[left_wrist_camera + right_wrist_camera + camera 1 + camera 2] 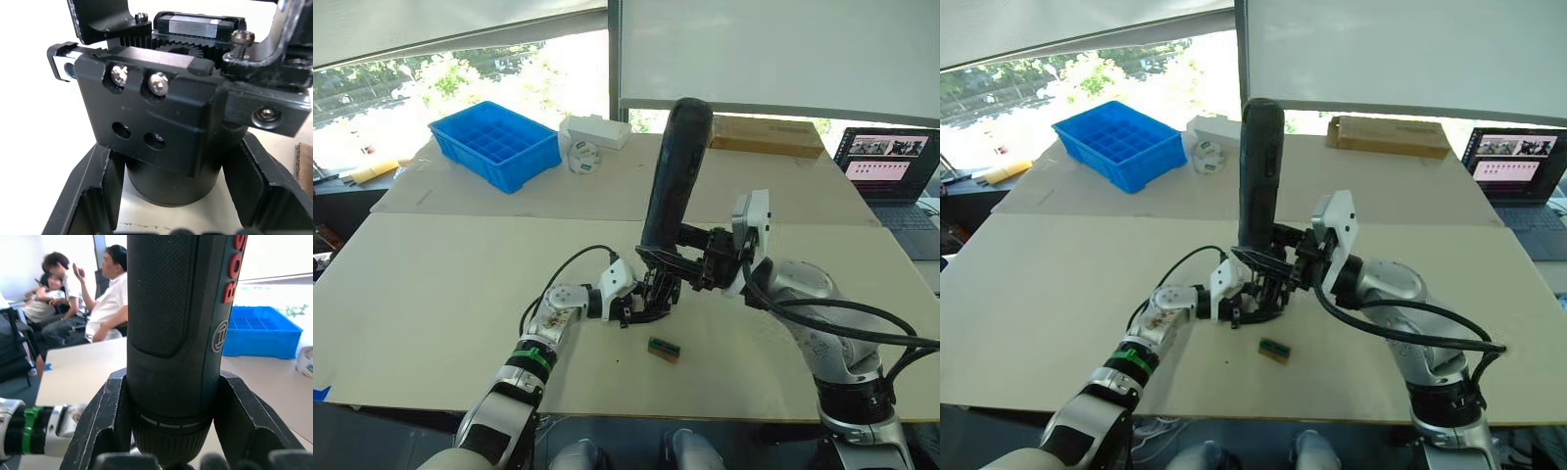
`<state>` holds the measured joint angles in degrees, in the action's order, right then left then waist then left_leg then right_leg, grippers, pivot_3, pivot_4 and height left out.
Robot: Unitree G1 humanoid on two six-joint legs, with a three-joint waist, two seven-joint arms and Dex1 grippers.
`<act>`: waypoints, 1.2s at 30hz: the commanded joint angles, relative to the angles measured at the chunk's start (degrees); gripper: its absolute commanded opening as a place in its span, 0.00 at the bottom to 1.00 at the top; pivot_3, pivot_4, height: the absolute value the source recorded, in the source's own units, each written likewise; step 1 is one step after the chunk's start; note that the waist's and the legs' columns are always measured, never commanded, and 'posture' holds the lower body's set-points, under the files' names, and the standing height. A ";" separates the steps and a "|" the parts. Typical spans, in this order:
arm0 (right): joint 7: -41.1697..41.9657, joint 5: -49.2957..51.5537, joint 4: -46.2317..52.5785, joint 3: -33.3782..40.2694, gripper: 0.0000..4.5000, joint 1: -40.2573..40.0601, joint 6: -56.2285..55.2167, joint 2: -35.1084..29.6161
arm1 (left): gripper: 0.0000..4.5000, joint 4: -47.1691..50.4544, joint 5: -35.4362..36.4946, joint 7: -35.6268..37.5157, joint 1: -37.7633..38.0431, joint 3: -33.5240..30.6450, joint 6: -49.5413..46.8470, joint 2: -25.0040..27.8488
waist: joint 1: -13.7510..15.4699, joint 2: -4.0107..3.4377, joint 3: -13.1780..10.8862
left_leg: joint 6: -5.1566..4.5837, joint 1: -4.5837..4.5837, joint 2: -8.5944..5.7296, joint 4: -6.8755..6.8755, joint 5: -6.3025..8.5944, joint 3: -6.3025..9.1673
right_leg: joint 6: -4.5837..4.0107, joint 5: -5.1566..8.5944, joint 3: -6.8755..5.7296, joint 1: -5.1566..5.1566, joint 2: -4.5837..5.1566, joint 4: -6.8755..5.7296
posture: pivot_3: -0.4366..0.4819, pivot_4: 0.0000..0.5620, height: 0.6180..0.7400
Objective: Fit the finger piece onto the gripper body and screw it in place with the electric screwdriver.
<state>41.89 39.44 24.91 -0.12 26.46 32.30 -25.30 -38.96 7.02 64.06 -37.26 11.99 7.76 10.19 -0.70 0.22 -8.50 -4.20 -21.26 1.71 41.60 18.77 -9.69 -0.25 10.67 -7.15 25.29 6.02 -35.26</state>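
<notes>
**Screwdriver poised over the held gripper body**

The left gripper clasps the gripper body mid-table; the right gripper grips the electric screwdriver upright above it. Fastening looks underway: two screws seated, two holes empty. Bare tabletop lies at nine o'clock; a small block sits at five.

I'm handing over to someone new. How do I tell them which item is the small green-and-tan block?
Start at the tan table, find where the two grippers meet at its middle. Just in front of them, nearer the robot, lies the small green-and-tan block, alone on the surface; everything beside it is bare tan tabletop.
</notes>
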 commanded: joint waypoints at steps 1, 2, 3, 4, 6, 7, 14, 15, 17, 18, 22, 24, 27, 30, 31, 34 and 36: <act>0.01 0.58 1.17 2.90 0.43 2.12 -3.41 0.28 | 0.52 -0.61 -0.20 0.82 1.74 0.44 0.11 -0.22 | 0.00 0.00 0.00 | 0.00 0.00 0.00 0.00 0.00 0.00 | 0.00 0.00 0.00 0.00 0.00 0.00 | 0.48 0.27 1.00; 0.00 -0.06 0.82 2.85 0.43 2.37 -3.63 0.09 | 0.52 -0.60 -0.20 0.89 1.76 0.45 0.11 -0.18 | -0.01 0.00 0.00 | 0.00 0.00 0.00 0.00 0.00 0.00 | 0.00 0.00 0.00 0.00 0.00 0.00 | 0.48 0.27 1.00; 0.08 -0.54 0.47 2.79 0.43 2.59 -3.81 -0.12 | 0.52 -0.61 -0.21 0.94 1.77 0.45 0.12 -0.16 | -0.01 0.00 0.00 | 0.00 0.00 0.00 0.00 0.00 0.00 | 0.00 0.00 0.00 0.00 0.00 0.00 | 0.48 0.27 1.00; 0.17 -0.93 0.18 2.72 0.43 2.77 -3.94 -0.32 | 0.52 -0.61 -0.23 0.98 1.77 0.44 0.13 -0.15 | -0.01 0.00 0.00 | 0.00 0.01 0.00 0.00 0.00 0.00 | 0.00 0.00 0.00 0.00 0.00 -0.01 | 0.48 0.27 1.00; 0.63 -1.82 -0.61 2.66 0.43 3.25 -4.37 -0.92 | 0.52 -0.59 -0.27 1.05 1.80 0.41 0.14 -0.17 | -0.01 0.00 0.00 | 0.00 0.01 0.00 0.00 0.00 0.00 | 0.00 0.00 0.00 0.01 0.00 -0.01 | 0.48 0.27 1.00; 0.86 -2.19 -1.02 2.68 0.43 3.51 -4.57 -1.16 | 0.52 -0.58 -0.29 1.07 1.82 0.40 0.14 -0.19 | -0.01 0.00 0.00 | 0.00 0.01 0.00 0.00 0.00 0.00 | 0.00 0.00 0.00 0.01 0.00 -0.01 | 0.48 0.27 1.00; 2.18 -3.02 -2.49 3.01 0.43 4.41 -4.91 -2.08 | 0.52 -0.30 -0.33 1.12 2.00 0.48 0.00 -0.36 | -0.01 0.00 0.00 | 0.00 0.00 0.00 -0.01 0.00 0.00 | 0.00 0.00 0.00 0.01 0.00 -0.01 | 0.48 0.27 1.00; 2.29 -2.94 -2.52 3.04 0.43 4.42 -4.84 -2.12 | 0.52 -0.30 -0.33 1.11 2.01 0.46 -0.02 -0.37 | -0.01 0.00 0.00 | 0.00 0.00 0.00 -0.01 0.00 0.00 | 0.00 0.00 0.00 0.01 0.00 -0.01 | 0.48 0.27 1.00; 2.40 -2.81 -2.51 3.09 0.43 4.40 -4.77 -2.18 | 0.52 -0.26 -0.34 1.08 2.05 0.46 -0.04 -0.40 | -0.01 0.00 0.00 | 0.00 0.00 0.00 -0.01 0.00 0.00 | 0.00 0.00 0.00 0.01 0.01 -0.01 | 0.48 0.27 1.00; 2.43 -2.73 -2.48 3.13 0.43 4.35 -4.76 -2.23 | 0.52 -0.22 -0.36 1.06 2.09 0.47 -0.04 -0.41 | -0.01 0.00 0.00 | 0.00 0.00 0.00 -0.01 0.00 0.00 | 0.00 0.00 0.00 0.01 0.01 -0.01 | 0.48 0.27 1.00; 2.66 -1.77 -2.42 3.82 0.43 4.21 -4.66 -2.19 | 0.52 -0.24 -0.44 1.11 2.19 0.49 -0.11 -0.42 | -0.01 0.00 0.00 | 0.00 0.00 0.00 -0.01 0.00 0.00 | 0.00 0.00 0.00 0.01 0.01 0.00 | 0.48 0.27 1.00; 2.51 -1.42 -2.29 4.18 0.43 4.14 -4.76 -1.92 | 0.52 -0.09 -0.47 1.13 2.31 0.54 -0.21 -0.43 | -0.01 0.00 0.00 | 0.00 0.00 0.00 -0.01 0.00 0.00 | 0.00 0.00 0.00 0.01 0.02 0.00 | 0.48 0.27 1.00; 2.46 -1.54 -2.30 4.35 0.43 4.15 -4.90 -1.75 | 0.52 -0.05 -0.50 1.22 2.32 0.58 -0.28 -0.40 | -0.01 0.00 0.00 | 0.00 0.00 0.00 -0.01 0.00 0.01 | 0.00 0.00 0.00 0.01 0.03 0.00 | 0.48 0.27 1.00; 2.52 -1.51 -2.06 4.46 0.43 3.92 -4.73 -1.78 | 0.52 0.02 -0.52 1.21 2.39 0.59 -0.26 -0.40 | -0.01 0.00 0.00 | 0.00 0.01 0.01 -0.01 0.00 0.01 | 0.00 0.00 0.00 0.01 0.03 0.00 | 0.48 0.27 1.00; 2.54 -1.50 -2.05 4.47 0.43 3.90 -4.69 -1.78 | 0.52 0.02 -0.53 1.21 2.40 0.59 -0.26 -0.40 | -0.01 0.00 0.00 | 0.00 0.01 0.01 -0.01 0.00 0.01 | 0.00 0.00 0.00 0.01 0.03 -0.01 | 0.48 0.27 1.00; 2.55 -1.43 -1.92 4.51 0.43 3.82 -4.58 -1.78 | 0.52 0.12 -0.54 1.27 2.50 0.63 -0.27 -0.38 | -0.01 0.00 0.00 | 0.00 0.00 0.00 -0.01 0.00 0.02 | 0.00 0.00 0.00 0.01 0.04 -0.01 | 0.48 0.27 1.00; 2.70 -1.15 -1.77 4.54 0.43 3.69 -4.41 -1.80 | 0.52 0.17 -0.55 1.31 2.58 0.67 -0.29 -0.39 | -0.01 0.00 0.00 | 0.00 0.01 0.00 -0.01 0.00 0.02 | 0.00 0.00 0.00 0.01 0.04 -0.01 | 0.48 0.27 1.00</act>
<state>44.40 36.44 20.53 1.88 28.97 30.04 -27.32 -38.20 6.97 64.45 -36.28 11.60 7.72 10.07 -0.71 0.21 -8.50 -4.20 -21.26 1.72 41.59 18.77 -9.68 -0.25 10.67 -7.14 25.30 6.06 -35.26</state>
